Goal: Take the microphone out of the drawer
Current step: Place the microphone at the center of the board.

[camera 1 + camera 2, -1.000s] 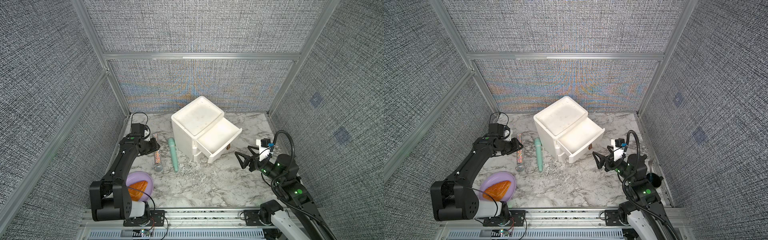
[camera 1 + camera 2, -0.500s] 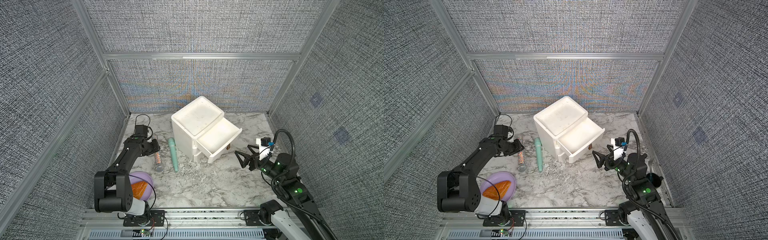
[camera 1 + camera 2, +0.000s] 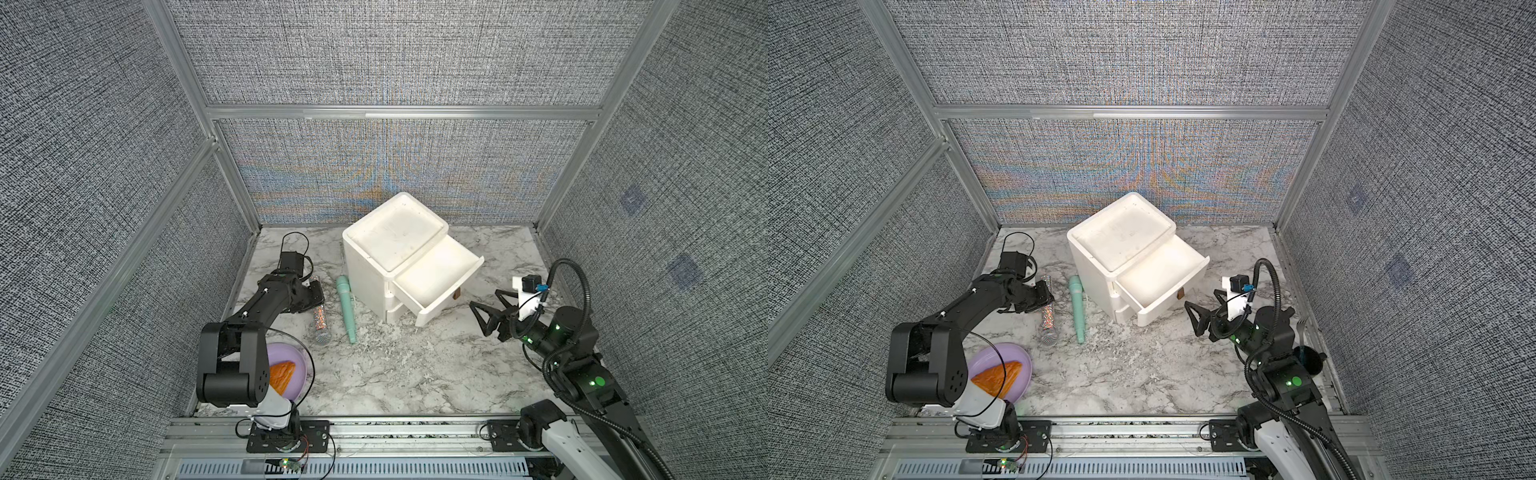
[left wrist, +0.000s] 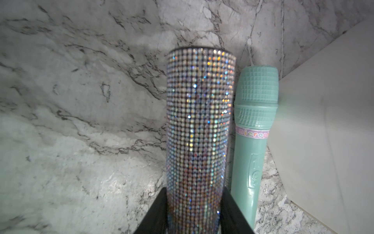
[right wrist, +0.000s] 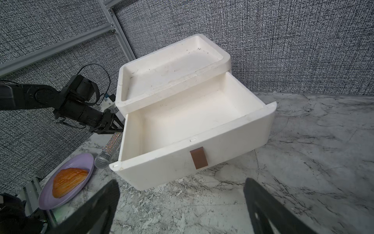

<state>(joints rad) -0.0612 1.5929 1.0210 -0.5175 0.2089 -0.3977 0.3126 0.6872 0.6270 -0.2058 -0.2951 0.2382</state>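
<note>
A rhinestone-covered microphone (image 3: 320, 324) (image 3: 1047, 321) (image 4: 199, 121) (image 5: 111, 144) lies low over the marble to the left of the white cabinet (image 3: 395, 237). Its mesh head points to the front. My left gripper (image 3: 315, 296) (image 3: 1044, 297) (image 4: 195, 195) is shut on its handle, a black finger pressed against each side. The drawer (image 3: 446, 299) (image 3: 1167, 301) (image 5: 222, 145) stands pulled out with nothing inside. My right gripper (image 3: 484, 299) (image 3: 1200, 300) (image 5: 181, 182) hangs open just in front of the drawer's brown pull tab (image 5: 199, 158), holding nothing.
A teal toy microphone (image 3: 347, 307) (image 3: 1077, 309) (image 4: 253, 131) lies between the sparkly one and the cabinet. A purple plate (image 3: 291, 353) (image 3: 988, 359) (image 5: 81, 162) with a pastry (image 3: 996, 376) sits at the front left. A dark cup (image 3: 1308, 361) stands at the right edge.
My left arm has moved down, still shut on the microphone, which has come down with it. The right arm has not moved.
</note>
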